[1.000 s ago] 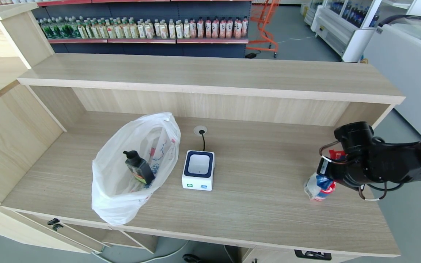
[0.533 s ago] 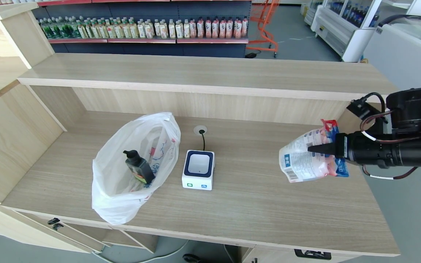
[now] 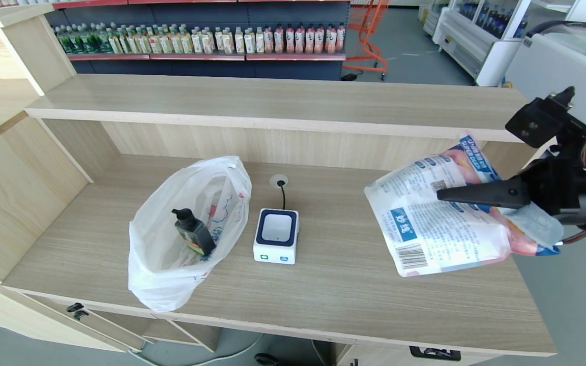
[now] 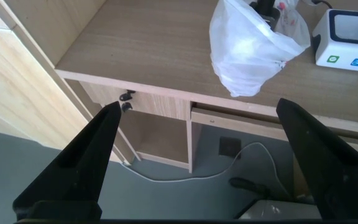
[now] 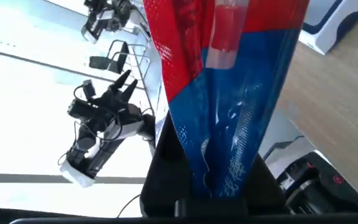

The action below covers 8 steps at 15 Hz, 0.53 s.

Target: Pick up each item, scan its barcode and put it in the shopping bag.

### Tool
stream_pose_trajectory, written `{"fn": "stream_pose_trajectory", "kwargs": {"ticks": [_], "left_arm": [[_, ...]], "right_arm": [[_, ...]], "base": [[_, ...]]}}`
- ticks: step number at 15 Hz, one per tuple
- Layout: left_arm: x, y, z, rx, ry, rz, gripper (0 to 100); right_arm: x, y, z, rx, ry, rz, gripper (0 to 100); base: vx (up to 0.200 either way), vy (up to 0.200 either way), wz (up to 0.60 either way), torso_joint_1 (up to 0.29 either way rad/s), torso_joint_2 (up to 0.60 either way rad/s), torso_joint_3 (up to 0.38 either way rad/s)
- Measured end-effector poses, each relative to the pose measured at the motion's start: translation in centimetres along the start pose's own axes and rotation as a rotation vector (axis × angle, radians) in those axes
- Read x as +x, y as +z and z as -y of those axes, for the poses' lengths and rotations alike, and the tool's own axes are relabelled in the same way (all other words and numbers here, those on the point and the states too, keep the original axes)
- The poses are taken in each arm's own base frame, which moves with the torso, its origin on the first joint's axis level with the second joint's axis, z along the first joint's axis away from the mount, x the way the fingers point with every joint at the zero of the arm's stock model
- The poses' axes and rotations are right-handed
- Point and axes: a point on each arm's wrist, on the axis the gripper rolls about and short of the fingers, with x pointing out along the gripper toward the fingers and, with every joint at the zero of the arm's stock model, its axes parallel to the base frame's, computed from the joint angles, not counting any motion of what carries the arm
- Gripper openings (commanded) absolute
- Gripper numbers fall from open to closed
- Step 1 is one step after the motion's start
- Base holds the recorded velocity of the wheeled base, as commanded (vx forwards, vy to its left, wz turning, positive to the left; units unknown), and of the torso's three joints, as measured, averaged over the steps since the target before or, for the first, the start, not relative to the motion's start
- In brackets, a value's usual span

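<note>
My right claw (image 3: 457,195) is clenched on the snack packet (image 3: 440,229), one finger lying across its printed back. I hold it up off the counter (image 3: 354,290), well to the right of the scanner (image 3: 276,236), with the barcode (image 3: 411,255) at the corner nearest the scanner, facing upward. From my right wrist the packet's red and blue side (image 5: 229,93) sits pinched between my fingers. Just left of the scanner stands the shopping bag (image 3: 171,274), mouth open, with a dark bottle (image 3: 194,235) inside. My left claw (image 4: 199,109) hangs spread wide, nothing in it, low before the counter's front edge, left of the scanner.
</note>
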Motion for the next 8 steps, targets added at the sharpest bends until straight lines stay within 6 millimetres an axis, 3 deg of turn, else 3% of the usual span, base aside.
{"fn": "stream_pose_trajectory", "kwargs": {"ticks": [8], "left_arm": [[0.0,0.0,0.0,0.0,0.0,0.0,100]], "right_arm": [[1.4,-1.7,-2.9,0.041,0.038,-0.045,0]], "base": [[0.0,0.0,0.0,0.0,0.0,0.0]]}}
